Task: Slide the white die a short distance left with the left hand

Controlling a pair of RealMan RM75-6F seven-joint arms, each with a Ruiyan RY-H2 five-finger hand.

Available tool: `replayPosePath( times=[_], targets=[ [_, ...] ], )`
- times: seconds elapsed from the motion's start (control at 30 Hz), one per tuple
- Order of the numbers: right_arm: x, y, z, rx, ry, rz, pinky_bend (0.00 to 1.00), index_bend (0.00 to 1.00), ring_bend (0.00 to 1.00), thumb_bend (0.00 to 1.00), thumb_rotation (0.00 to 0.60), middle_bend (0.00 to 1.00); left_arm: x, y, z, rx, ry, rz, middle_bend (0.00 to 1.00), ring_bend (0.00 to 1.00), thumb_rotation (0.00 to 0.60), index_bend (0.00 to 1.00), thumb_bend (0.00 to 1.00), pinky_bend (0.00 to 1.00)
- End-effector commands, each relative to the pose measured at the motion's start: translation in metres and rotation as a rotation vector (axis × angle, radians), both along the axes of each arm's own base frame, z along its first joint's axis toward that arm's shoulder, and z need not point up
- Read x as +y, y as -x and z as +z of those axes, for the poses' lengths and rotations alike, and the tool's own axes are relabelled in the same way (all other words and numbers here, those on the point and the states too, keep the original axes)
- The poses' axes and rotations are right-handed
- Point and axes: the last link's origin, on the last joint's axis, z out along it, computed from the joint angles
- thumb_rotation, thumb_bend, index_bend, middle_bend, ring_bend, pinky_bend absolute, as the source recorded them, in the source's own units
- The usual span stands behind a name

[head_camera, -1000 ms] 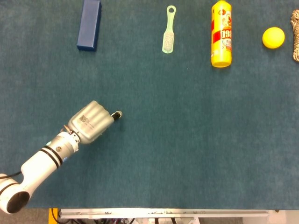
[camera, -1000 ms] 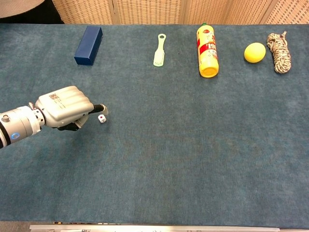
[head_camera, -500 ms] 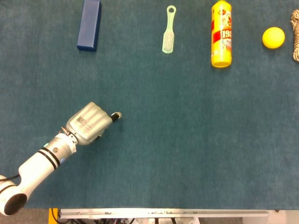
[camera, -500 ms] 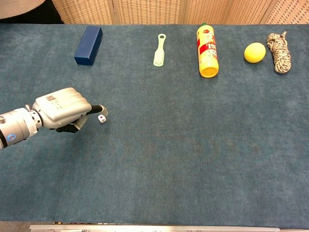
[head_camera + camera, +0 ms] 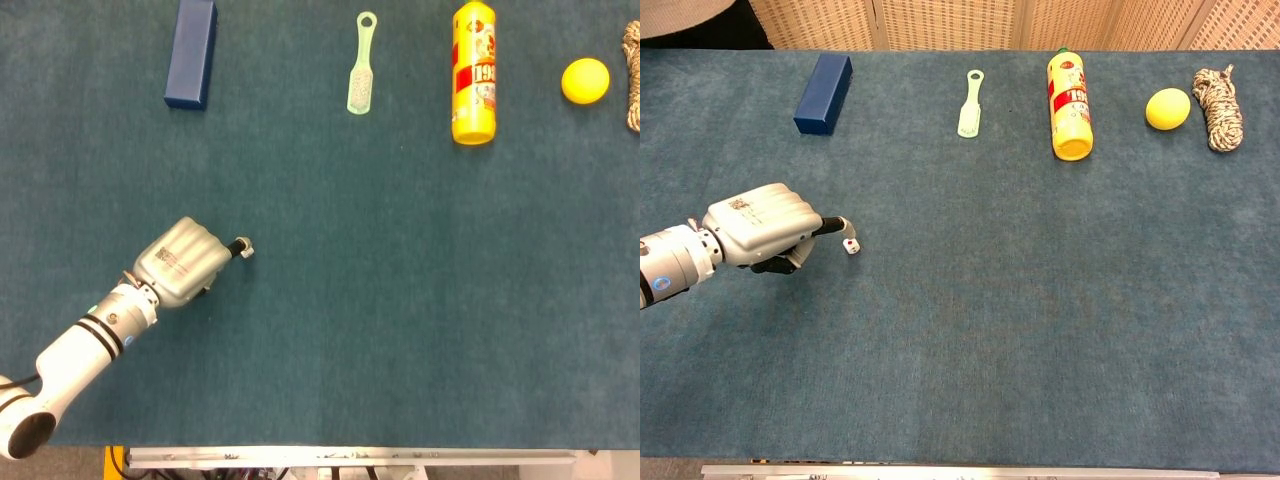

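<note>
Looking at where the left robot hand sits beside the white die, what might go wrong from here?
The left robot hand meets the white die with only one extended fingertip, so the small die may tumble or roll instead of sliding. That fingertip appears to sit on the die's left, so a leftward move might simply leave the die behind. In the head view the fingertip hides much of the die.

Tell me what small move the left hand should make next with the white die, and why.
Probably hook a fingertip onto the far right side of the white die and draw it leftward: the left hand sits left of the die, one extended finger reaching its top.
</note>
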Motion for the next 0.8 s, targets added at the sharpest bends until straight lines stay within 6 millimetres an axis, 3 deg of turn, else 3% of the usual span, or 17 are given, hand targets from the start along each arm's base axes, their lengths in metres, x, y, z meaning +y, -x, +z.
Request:
replayPosePath(
  times=[0.03, 0.33, 0.8],
  targets=[
    [0.001, 0.001, 0.002, -0.004, 0.006, 0.000, 0.45, 0.62, 0.36, 0.89, 0.600, 0.56, -0.003, 0.000, -0.001, 0.001, 0.008, -0.003, 1.00, 1.00, 0.600, 0.23, 1.00, 1.00],
    [0.002, 0.003, 0.006, -0.018, 0.018, -0.005, 0.45, 0.62, 0.36, 0.89, 0.600, 0.56, -0.012, -0.006, -0.005, -0.020, 0.030, -0.023, 1.00, 1.00, 0.600, 0.23, 1.00, 1.00],
    [0.003, 0.005, 0.010, -0.029, 0.031, -0.008, 0.45, 0.62, 0.36, 0.91, 0.600, 0.56, -0.009, 0.000, -0.012, -0.013, 0.040, 0.006, 1.00, 1.00, 0.600, 0.23, 1.00, 1.00]
  ],
)
